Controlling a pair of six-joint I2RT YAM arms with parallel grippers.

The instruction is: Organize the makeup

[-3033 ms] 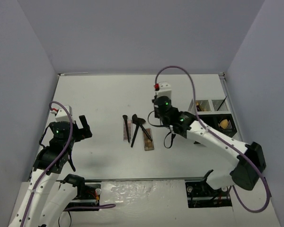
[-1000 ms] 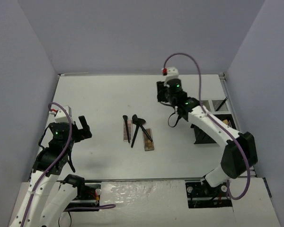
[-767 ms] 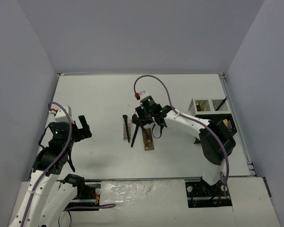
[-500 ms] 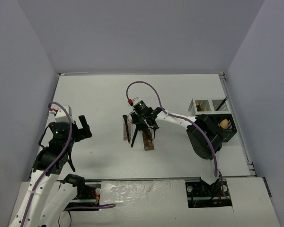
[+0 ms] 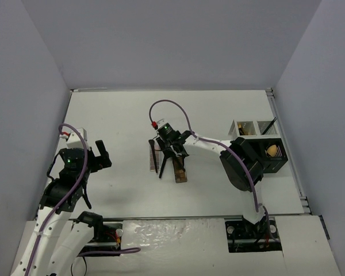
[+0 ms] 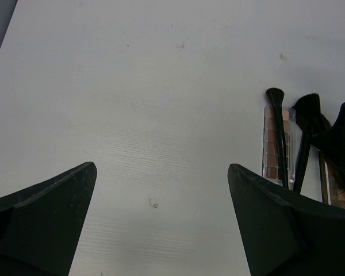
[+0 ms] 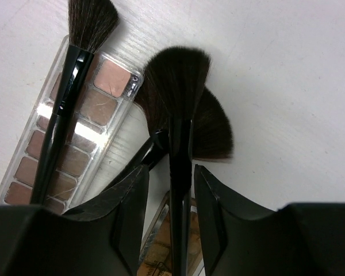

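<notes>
At the table's centre lies the makeup: a pink eyeshadow palette (image 5: 153, 161) with a slim black brush (image 5: 154, 150) on it, and a brown palette (image 5: 179, 171) under two crossed fan brushes. My right gripper (image 5: 171, 154) is down over them. In the right wrist view the gripper (image 7: 171, 169) is open but narrow, its fingers either side of the upper fan brush's handle (image 7: 180, 144), with a small gap on each side. The second fan brush (image 7: 214, 131) lies beneath. My left gripper (image 6: 162, 167) is open and empty over bare table, left of the pile.
The black-and-white organizer rack (image 5: 248, 127) stands at the right edge, with a tan sponge (image 5: 271, 150) in one compartment and a brush in its back corner. Grey walls enclose the table on three sides.
My right arm swung from beside the organizer to the central pile and came down over the fan brushes, its jaws narrowing around the handle. The left arm has stayed still.
</notes>
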